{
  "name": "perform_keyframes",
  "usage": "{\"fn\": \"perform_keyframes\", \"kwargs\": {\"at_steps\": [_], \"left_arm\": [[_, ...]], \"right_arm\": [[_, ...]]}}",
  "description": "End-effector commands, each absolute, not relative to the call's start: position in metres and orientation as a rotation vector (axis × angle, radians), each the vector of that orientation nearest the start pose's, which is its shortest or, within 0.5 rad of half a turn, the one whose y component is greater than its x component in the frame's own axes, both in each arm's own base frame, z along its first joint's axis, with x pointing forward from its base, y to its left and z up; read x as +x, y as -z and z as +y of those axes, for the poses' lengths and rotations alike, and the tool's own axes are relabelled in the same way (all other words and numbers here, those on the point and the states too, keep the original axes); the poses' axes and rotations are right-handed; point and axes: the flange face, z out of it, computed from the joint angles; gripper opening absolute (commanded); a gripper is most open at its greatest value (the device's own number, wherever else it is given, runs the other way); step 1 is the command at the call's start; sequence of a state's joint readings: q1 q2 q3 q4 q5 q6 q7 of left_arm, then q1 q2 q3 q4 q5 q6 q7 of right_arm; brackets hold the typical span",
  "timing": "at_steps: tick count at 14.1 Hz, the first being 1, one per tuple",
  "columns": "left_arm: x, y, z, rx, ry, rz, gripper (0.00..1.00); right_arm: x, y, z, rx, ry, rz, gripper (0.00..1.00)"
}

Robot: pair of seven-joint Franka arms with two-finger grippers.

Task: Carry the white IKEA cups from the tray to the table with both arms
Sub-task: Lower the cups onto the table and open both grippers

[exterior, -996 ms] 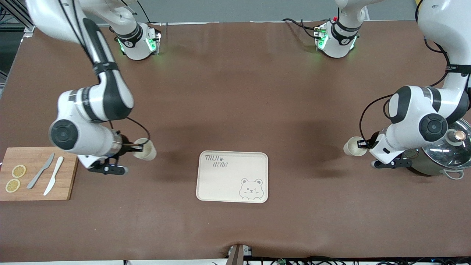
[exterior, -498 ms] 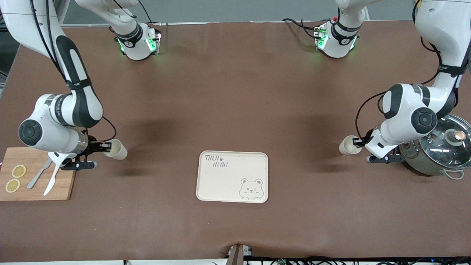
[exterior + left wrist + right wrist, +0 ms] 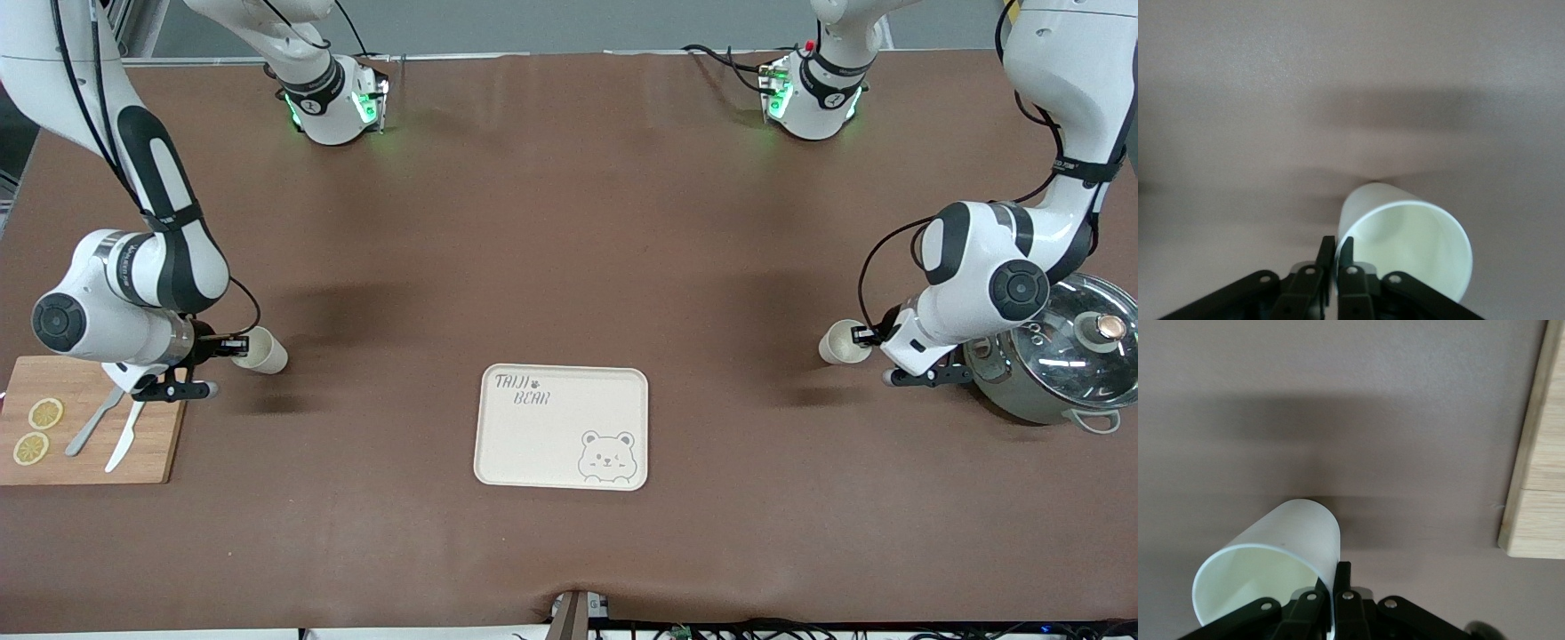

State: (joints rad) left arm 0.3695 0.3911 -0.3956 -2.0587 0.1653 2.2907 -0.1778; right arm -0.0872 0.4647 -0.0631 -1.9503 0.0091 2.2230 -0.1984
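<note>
Off the empty tray [image 3: 561, 427], both cups sit low over the tabletop [image 3: 569, 249]: left hand [image 3: 861, 339] pinches one cup [image 3: 840, 343], right hand [image 3: 230, 347] pinches the other cup [image 3: 260, 350]; only release remains.

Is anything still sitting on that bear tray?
Nothing. The tray shows only its printed bear face and lettering. Both cups are off it: one in the right gripper, one in the left gripper.

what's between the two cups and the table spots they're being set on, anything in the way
Nothing visible. The right gripper pinches one small cream-white tumbler by its rim over bare matte brown tabletop, beside the wooden cutting board. The left gripper pinches the other tumbler over bare cover beside the steel pot.
</note>
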Motion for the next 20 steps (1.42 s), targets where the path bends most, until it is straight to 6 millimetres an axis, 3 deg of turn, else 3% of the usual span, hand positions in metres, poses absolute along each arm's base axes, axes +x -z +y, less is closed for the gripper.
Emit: {"fn": "perform_keyframes", "kwargs": {"at_steps": [1, 2, 3, 4, 5, 8, 10, 12, 15, 17, 18, 20], "left_arm": [[0.579, -0.247, -0.006, -3.184, -0.185, -0.087, 1.00], [0.581, -0.250, -0.007, -3.184, -0.176, -0.090, 1.00], [0.586, -0.258, -0.006, -3.182, -0.157, -0.098, 1.00], [0.590, -0.268, -0.006, -3.179, -0.133, -0.102, 1.00], [0.596, -0.283, -0.004, -3.172, -0.119, -0.106, 1.00], [0.613, -0.327, -0.013, -3.160, -0.159, -0.080, 1.00], [0.624, -0.359, -0.016, -3.155, -0.175, -0.072, 1.00], [0.630, -0.382, -0.017, -3.153, -0.186, -0.071, 1.00], [0.639, -0.429, -0.016, -3.149, -0.131, -0.081, 1.00], [0.631, -0.452, -0.016, -3.145, -0.152, -0.094, 1.00], [0.629, -0.470, -0.016, -3.143, -0.111, -0.101, 1.00], [0.624, -0.507, -0.017, -3.130, -0.028, -0.110, 1.00]], "right_arm": [[0.590, -0.216, -0.106, -3.139, -0.274, -0.102, 0.00], [0.590, -0.216, -0.107, -3.136, -0.274, -0.130, 0.00], [0.591, -0.216, -0.109, -3.136, -0.264, -0.129, 0.42], [0.592, -0.216, -0.109, -3.139, -0.245, -0.128, 0.67], [0.593, -0.217, -0.108, -3.137, -0.249, -0.126, 1.00], [0.595, -0.219, -0.098, -3.132, -0.251, -0.131, 1.00], [0.605, -0.250, -0.080, -3.138, -0.223, -0.176, 1.00], [0.606, -0.267, -0.072, -3.117, -0.339, -0.198, 1.00], [0.623, -0.301, -0.070, -3.119, -0.344, -0.199, 1.00], [0.637, -0.346, -0.074, -3.096, -0.401, -0.185, 1.00], [0.649, -0.381, -0.072, -3.096, -0.396, -0.197, 1.00], [0.665, -0.426, -0.058, -3.103, -0.389, -0.229, 1.00]]}}
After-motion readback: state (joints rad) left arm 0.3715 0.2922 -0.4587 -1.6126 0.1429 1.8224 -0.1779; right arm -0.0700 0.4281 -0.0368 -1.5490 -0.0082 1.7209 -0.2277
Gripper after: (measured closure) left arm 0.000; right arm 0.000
